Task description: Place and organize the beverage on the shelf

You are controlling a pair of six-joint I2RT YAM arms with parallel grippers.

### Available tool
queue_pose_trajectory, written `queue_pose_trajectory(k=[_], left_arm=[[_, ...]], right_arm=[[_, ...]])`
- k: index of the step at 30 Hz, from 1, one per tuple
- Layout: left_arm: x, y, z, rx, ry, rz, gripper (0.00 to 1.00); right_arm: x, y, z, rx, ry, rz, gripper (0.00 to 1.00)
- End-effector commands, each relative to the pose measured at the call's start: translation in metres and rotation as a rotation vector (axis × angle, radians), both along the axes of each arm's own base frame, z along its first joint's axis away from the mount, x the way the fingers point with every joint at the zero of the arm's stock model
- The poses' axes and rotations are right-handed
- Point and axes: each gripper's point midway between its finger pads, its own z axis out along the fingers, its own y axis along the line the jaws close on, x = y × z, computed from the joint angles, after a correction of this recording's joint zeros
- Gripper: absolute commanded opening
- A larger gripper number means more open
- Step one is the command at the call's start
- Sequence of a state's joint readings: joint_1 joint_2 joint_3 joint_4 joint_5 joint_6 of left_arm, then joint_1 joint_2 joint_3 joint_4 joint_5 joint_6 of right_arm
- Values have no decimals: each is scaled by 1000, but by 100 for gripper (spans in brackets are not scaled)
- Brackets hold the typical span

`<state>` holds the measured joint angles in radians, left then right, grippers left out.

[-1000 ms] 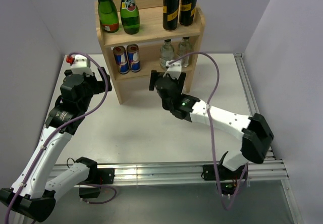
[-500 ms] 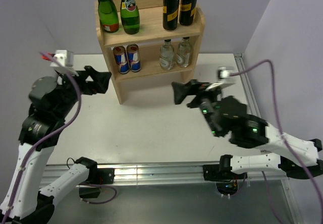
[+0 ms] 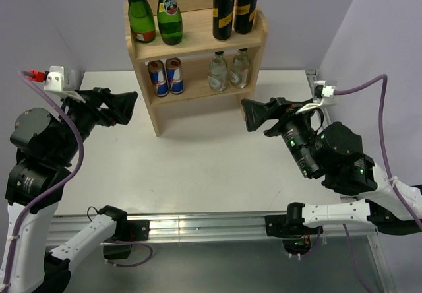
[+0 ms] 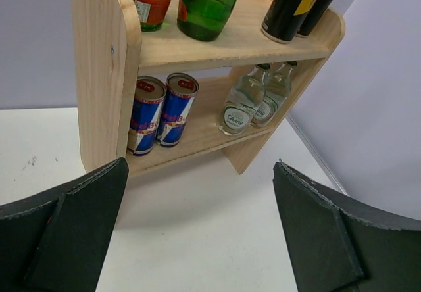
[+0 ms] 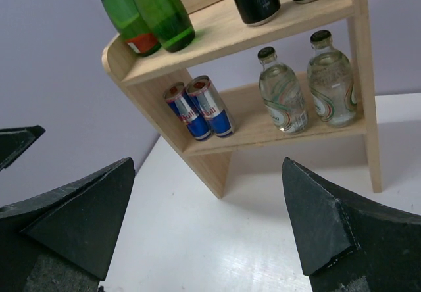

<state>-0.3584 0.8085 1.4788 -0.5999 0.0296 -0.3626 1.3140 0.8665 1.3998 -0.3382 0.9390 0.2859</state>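
The light wooden shelf (image 3: 198, 41) stands at the back of the table. Its top board holds two green bottles (image 3: 155, 12) and two black cans (image 3: 235, 6). Its lower board holds two blue cans (image 3: 165, 76) and two clear glass bottles (image 3: 229, 68). The same drinks show in the left wrist view, with the blue cans (image 4: 160, 113) and clear bottles (image 4: 253, 100), and in the right wrist view, with the blue cans (image 5: 198, 111) and clear bottles (image 5: 309, 88). My left gripper (image 3: 122, 107) is open and empty, left of the shelf. My right gripper (image 3: 258, 115) is open and empty, right of it.
Grey walls close in the white table (image 3: 198, 167) at the back and both sides. A metal rail (image 3: 323, 128) runs along the table's right edge and another along the front.
Both arms have pulled back from the shelf. The right gripper moved from the lower shelf to the right and outward. The left gripper drew back to the left.
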Motion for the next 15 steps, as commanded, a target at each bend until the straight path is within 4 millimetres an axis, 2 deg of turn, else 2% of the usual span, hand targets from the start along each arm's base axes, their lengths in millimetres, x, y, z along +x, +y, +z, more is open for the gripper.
queue_pose_trajectory(k=[1, 15], left_arm=[[1, -4, 1, -13, 4, -16, 99], [7, -6, -4, -14, 9, -14, 99]], right_arm=[[-2, 0, 0, -30, -8, 18, 100], [-11, 8, 1, -17, -25, 102, 100]])
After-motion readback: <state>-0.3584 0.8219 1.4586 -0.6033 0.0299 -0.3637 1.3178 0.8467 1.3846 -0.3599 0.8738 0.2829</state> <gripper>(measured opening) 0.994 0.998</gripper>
